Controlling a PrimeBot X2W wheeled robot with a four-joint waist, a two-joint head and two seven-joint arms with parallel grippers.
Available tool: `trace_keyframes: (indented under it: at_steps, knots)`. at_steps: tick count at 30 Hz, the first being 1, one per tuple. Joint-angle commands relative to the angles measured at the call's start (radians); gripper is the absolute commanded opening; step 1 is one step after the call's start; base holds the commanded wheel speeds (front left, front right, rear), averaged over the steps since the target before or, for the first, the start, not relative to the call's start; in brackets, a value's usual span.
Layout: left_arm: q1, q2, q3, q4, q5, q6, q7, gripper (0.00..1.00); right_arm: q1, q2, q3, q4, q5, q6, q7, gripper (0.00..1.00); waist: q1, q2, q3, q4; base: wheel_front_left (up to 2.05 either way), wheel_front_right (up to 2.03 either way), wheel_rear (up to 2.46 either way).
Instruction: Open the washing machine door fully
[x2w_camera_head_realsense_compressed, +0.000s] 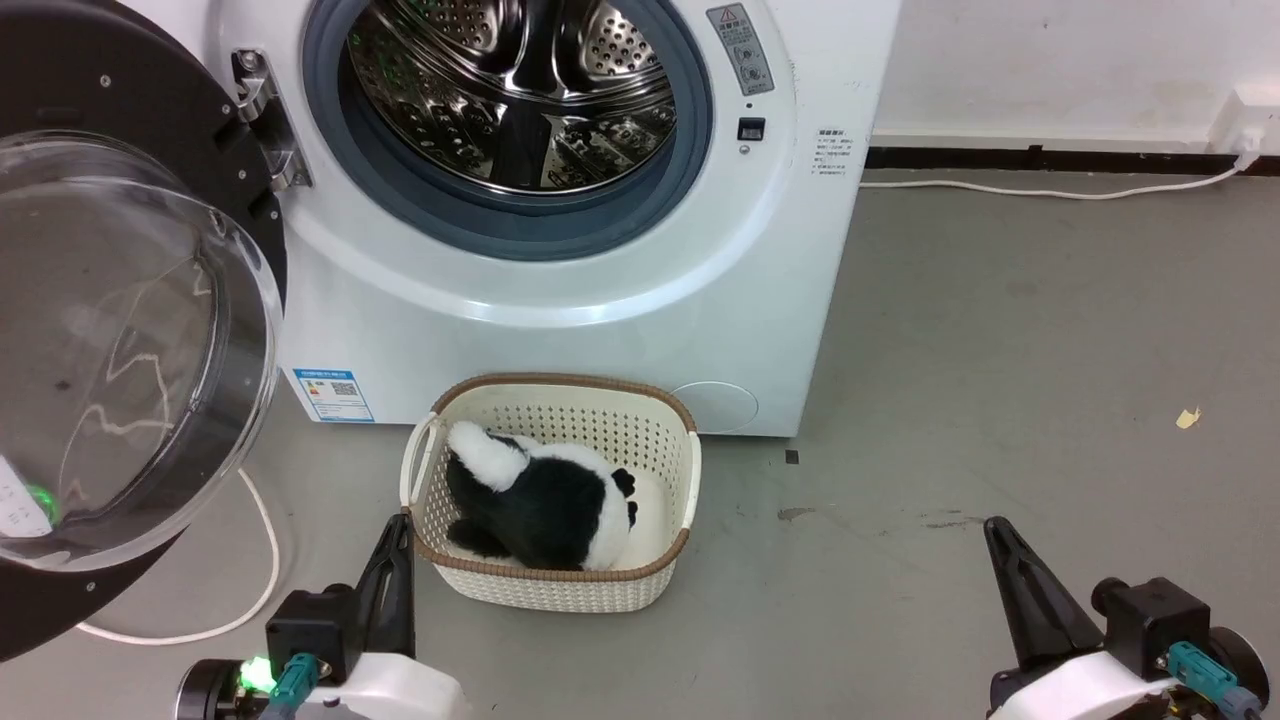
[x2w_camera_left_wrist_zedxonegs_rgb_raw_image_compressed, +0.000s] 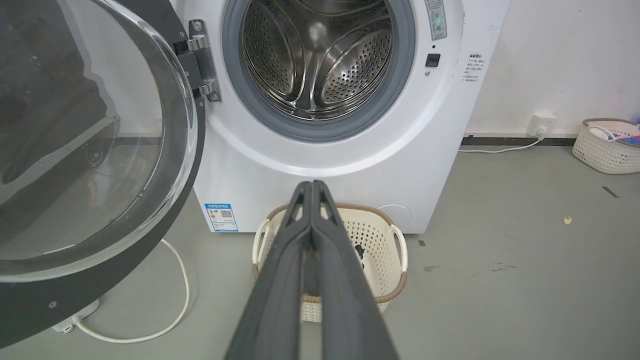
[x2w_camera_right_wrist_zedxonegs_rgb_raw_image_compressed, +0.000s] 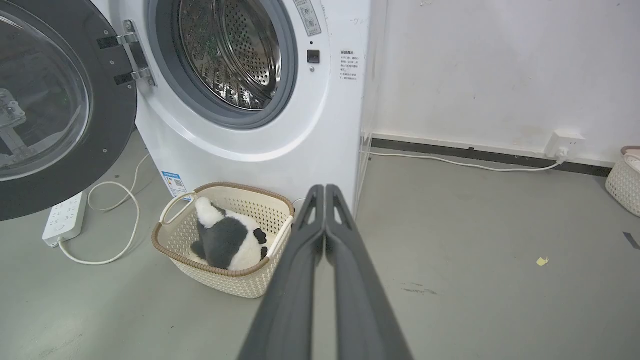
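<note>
Left gripper just beside the cream basket, right gripper well apart; both with fingers pressed together, holding nothing; farther, left of both, the washing machine door stands swung wide, touching neither; behind, the washing machine.

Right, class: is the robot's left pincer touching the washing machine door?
Apart. The head view shows grey floor and a white cable lying between the shut left pincer and the black rim of the washing machine door.
</note>
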Motion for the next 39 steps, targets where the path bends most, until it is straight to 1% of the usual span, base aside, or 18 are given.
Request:
trace_keyframes:
  at_steps: [1, 39]
  knots:
    - [-0.011, -0.005, 0.006, -0.007, 0.011, -0.006, 0.005, 0.0, -0.016, 0.003, 0.002, -0.008, -0.011, 0.0, 0.006, 0.0, 0.0, 0.0, 0.0, 0.0, 0.0, 0.0, 0.0]
    - [-0.017, -0.036, 0.065, -0.041, 0.079, -0.048, 0.087, 0.0, -0.027, 0.004, 0.012, -0.049, -0.05, 0.001, 0.086, 0.0, 0.0, 0.0, -0.015, -0.017, 0.0, 0.0, 0.0]
